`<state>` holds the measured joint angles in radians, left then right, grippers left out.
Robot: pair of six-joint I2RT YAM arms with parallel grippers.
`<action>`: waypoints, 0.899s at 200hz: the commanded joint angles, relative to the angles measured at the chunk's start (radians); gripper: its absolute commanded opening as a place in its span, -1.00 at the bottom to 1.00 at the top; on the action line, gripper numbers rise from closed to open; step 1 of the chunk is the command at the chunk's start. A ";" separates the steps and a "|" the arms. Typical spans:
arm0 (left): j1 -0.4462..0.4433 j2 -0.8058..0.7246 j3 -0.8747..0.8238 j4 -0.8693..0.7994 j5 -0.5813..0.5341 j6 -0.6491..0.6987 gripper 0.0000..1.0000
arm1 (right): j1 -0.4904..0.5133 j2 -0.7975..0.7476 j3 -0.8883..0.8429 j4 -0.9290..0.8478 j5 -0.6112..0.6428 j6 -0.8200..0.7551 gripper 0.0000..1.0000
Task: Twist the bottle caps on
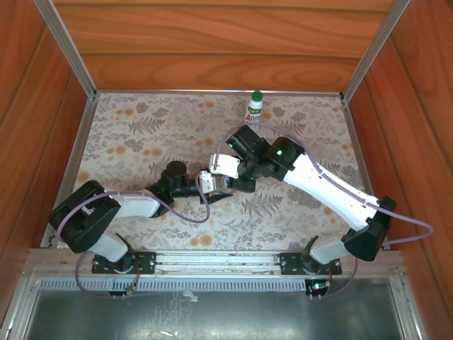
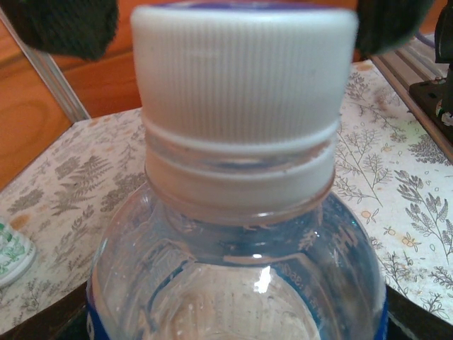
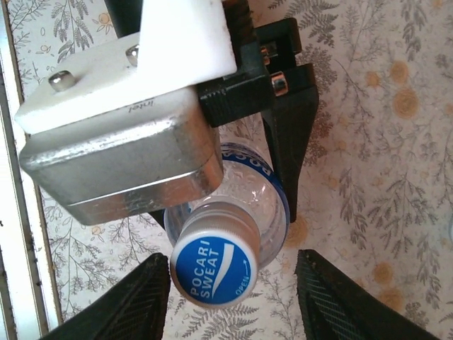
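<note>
Across the floral tabletop (image 1: 141, 127) both arms meet in the middle: the left arm (image 1: 134, 205) reaches in from its side and the right arm (image 1: 325, 184) bends over from the other.

Well apart from them, the white bottle (image 1: 253, 110) stands upright at the far edge with the green cap (image 1: 257, 95) sitting on top.

The action is on the clear bottle (image 2: 241, 269). The left claw (image 2: 226, 326) is clamped around its body, holding it mouth-up near the centre of the tabletop. Its long axis points roughly up into the right claw (image 3: 233, 269). That one hangs directly over it, spread wide and gripping nothing, with one finger on either side of the blue cap (image 3: 212, 273).

The right arm is clearly the nearer one for the twist. Note the offset, though: the cap sits close beside one finger and well clear of the other, so I'd want it centred before closing.

The right wrist view gives the printed blue top and that offset. The left wrist view gives the ribbed white skirt and the ring beneath it. The cap looks seated on the neck, but I can't tell how tightly.
</note>
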<state>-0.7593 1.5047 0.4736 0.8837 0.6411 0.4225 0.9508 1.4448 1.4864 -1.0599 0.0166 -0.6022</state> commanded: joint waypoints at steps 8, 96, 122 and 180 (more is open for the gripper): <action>0.002 -0.018 -0.009 -0.012 0.021 0.017 0.29 | 0.008 0.004 0.007 -0.002 -0.044 -0.028 -0.07; 0.000 -0.017 0.012 -0.013 -0.139 0.034 0.29 | 0.006 -0.004 -0.021 0.113 0.053 0.180 -0.52; -0.001 0.003 0.046 -0.012 -0.297 0.078 0.29 | 0.005 -0.001 -0.058 0.234 0.147 0.427 -0.53; -0.003 0.050 0.096 -0.012 -0.441 0.163 0.29 | 0.000 0.041 -0.106 0.281 0.286 1.157 -0.61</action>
<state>-0.7593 1.5452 0.5388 0.8715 0.2947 0.5289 0.9466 1.4509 1.3979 -0.8326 0.2157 0.1326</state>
